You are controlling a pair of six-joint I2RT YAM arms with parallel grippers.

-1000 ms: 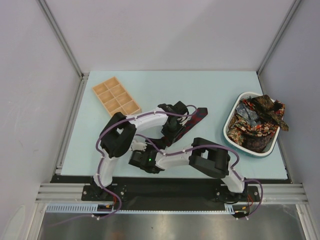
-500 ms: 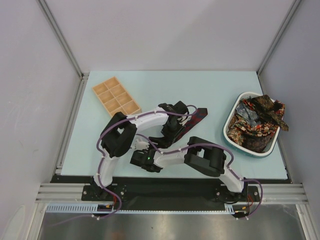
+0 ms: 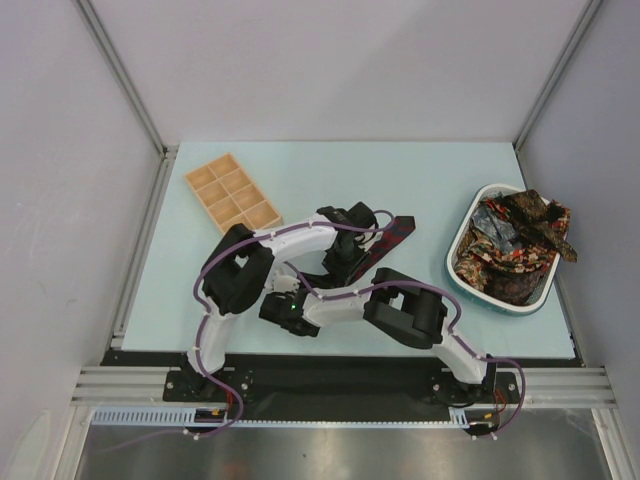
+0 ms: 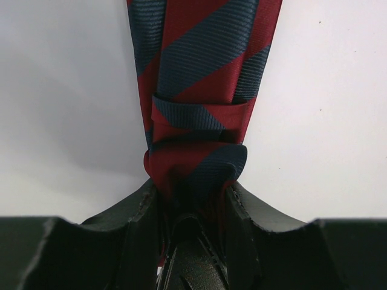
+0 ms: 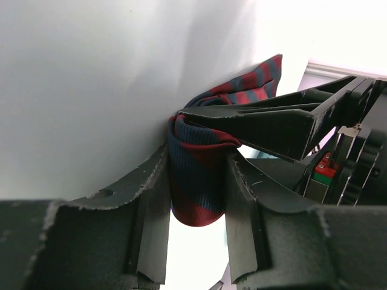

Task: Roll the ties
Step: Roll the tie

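Note:
A dark navy tie with red diagonal stripes [image 3: 396,232] lies on the pale table at the centre. My left gripper [image 3: 345,256] is shut on its folded end, seen in the left wrist view [image 4: 195,187], where the tie [image 4: 199,72] runs away with its keeper loop showing. My right gripper [image 3: 305,288] is shut on a rolled fold of the same tie [image 5: 196,175], right beside the left gripper's fingers [image 5: 272,124]. In the top view both arms hide most of the tie. More patterned ties [image 3: 515,250] are piled in a basket on the right.
The white basket [image 3: 462,238] stands at the right edge of the table. A wooden compartment tray [image 3: 232,192] lies at the back left. The two arms cross over the table's near centre.
My right arm has shifted a little left and away from the near edge, its wrist closer under the left arm. The left gripper and the tie have barely moved.

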